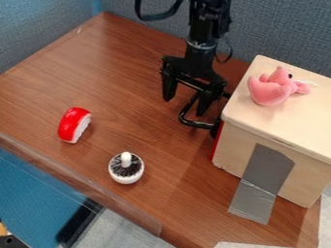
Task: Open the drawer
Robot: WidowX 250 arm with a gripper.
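Drawer with a red front (216, 143) sits in the pale wooden box (294, 184), on the side facing the gripper. Looks shut or nearly so: just a thin red edge shows along that side.

Black looped handle (197, 124) sticks out from that side of the box. Its outer bar runs roughly parallel to the box's drawer side.

Black two-finger gripper (185, 106) hangs just off the same side, fingers apart, nothing clamped. Key relation: finger spread runs across the bar, toward and away from the box. Finger nearer the box looks to be inside the loop, the other outside it. So the bar should be between them. Can't tell how deep the tips sit or whether either touches.

Next move, my read: no turn needed, check depth, then pull straight away from the box, square to its drawer side. Skewed pull could bind the drawer; too high and the tip slips over the bar.

Rest: pink plush toy (271, 89) on top of the box, grey tape (265, 167) down its near side. White round-based brush with dark bristles (127, 174) and red-and-white toy piece (73, 125) lie well apart from the box's drawer side, brush nearer. Both look off the pull line.
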